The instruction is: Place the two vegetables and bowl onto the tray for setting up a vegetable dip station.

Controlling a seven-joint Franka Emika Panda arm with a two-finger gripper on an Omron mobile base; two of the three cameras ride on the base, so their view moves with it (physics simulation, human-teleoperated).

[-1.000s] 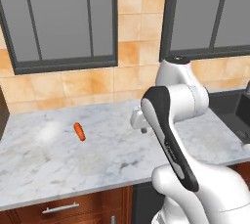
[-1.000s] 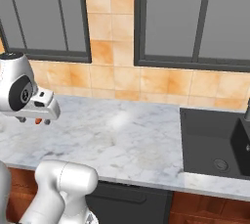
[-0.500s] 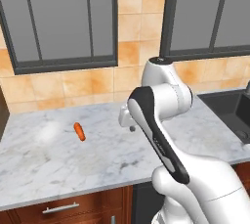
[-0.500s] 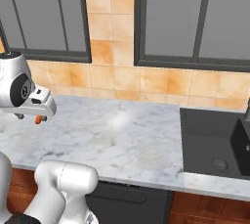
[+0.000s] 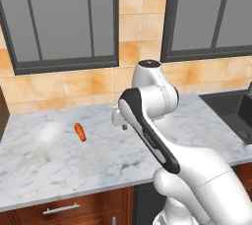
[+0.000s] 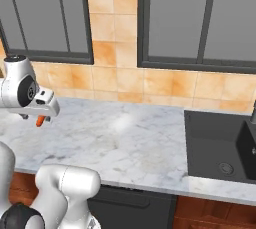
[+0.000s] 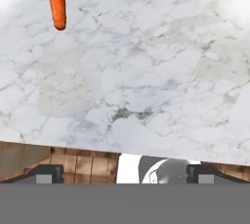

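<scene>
Lying alone on the marble counter [image 5: 44, 165], the carrot [image 7: 57, 3] sits toward the upper left of the hand view, well off the gripper [image 7: 122, 173], long axis running away from the wide-apart, empty jaws.

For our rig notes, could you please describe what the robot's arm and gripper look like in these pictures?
The arm is glossy white, made of thick rounded segments, with a long dark grey-black panel running along one link and dark round caps at the joints. No loose cables show. The gripper is a white, boxy hand; in the hand view its fingers show as small dark blocks with lighter grey pads.
</scene>
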